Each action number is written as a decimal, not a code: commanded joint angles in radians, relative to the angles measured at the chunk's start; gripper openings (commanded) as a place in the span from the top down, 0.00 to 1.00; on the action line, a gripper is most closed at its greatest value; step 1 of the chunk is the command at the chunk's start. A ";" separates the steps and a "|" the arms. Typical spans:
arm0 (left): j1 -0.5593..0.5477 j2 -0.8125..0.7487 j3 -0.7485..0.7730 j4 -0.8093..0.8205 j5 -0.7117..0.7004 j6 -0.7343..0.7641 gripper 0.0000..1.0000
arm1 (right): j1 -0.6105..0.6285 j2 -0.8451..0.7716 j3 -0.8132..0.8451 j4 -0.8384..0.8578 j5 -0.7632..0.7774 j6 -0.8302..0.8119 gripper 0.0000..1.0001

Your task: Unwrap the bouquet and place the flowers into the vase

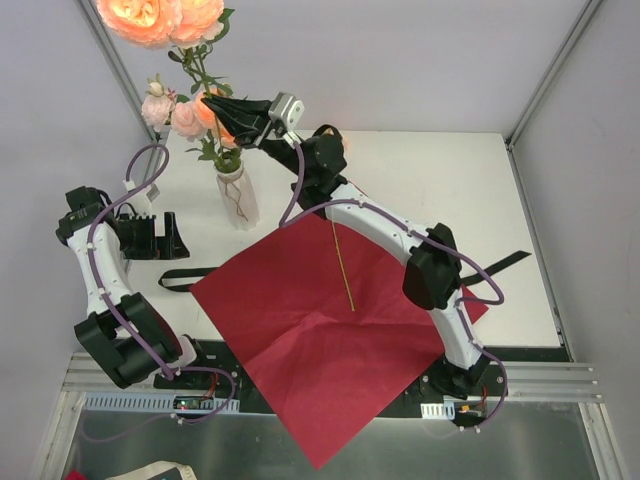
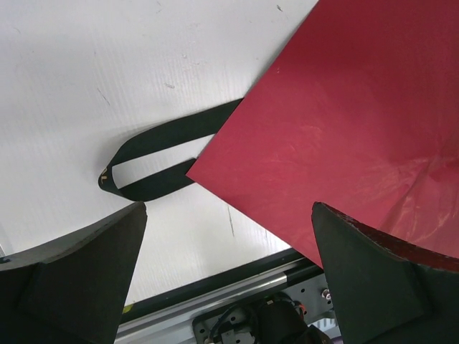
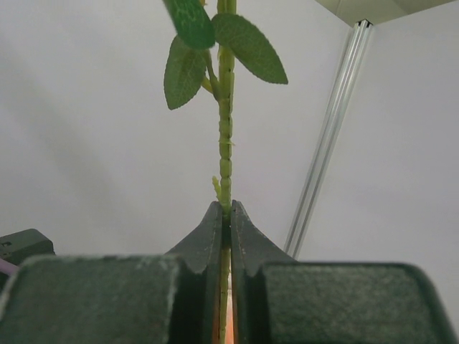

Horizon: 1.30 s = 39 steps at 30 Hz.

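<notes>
Right gripper (image 3: 226, 215) clenched on 1 flower stem (image 3: 226, 143) above vase (image 1: 238, 200); left gripper (image 2: 228, 208) released, idle. Red paper (image 1: 320, 330) lies unwrapped; pink blooms (image 1: 170, 112) look seated; 1 thin stick (image 1: 343, 265) on paper.

So my right gripper (image 1: 222, 112) was up just above the vase (image 1: 238, 197), jaws pinched tight on a flower stem (image 3: 226, 154). That arm stretched long from its base, off to the vase's right, with the elbow bent. My left gripper (image 1: 168, 236) sat just left of the vase, jaws spread wide with nothing between them, and that arm was folded back on itself.
</notes>
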 commanded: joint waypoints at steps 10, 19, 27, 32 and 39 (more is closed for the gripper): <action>0.011 -0.022 0.001 -0.044 0.012 0.046 0.01 | -0.019 -0.049 -0.039 0.026 0.002 0.021 0.99; 0.011 -0.002 -0.005 -0.039 0.024 0.045 0.01 | 0.002 -0.020 -0.152 -0.049 0.066 0.075 0.99; 0.013 -0.017 -0.022 -0.039 0.033 0.048 0.01 | 0.007 -0.025 -0.090 -0.408 0.149 0.164 0.82; 0.013 -0.028 -0.024 -0.038 0.033 0.048 0.01 | -0.016 -0.118 -0.145 -0.560 0.158 0.213 0.56; 0.014 -0.034 -0.025 -0.038 0.049 0.037 0.01 | -0.051 -0.281 -0.292 -0.835 0.155 0.202 0.32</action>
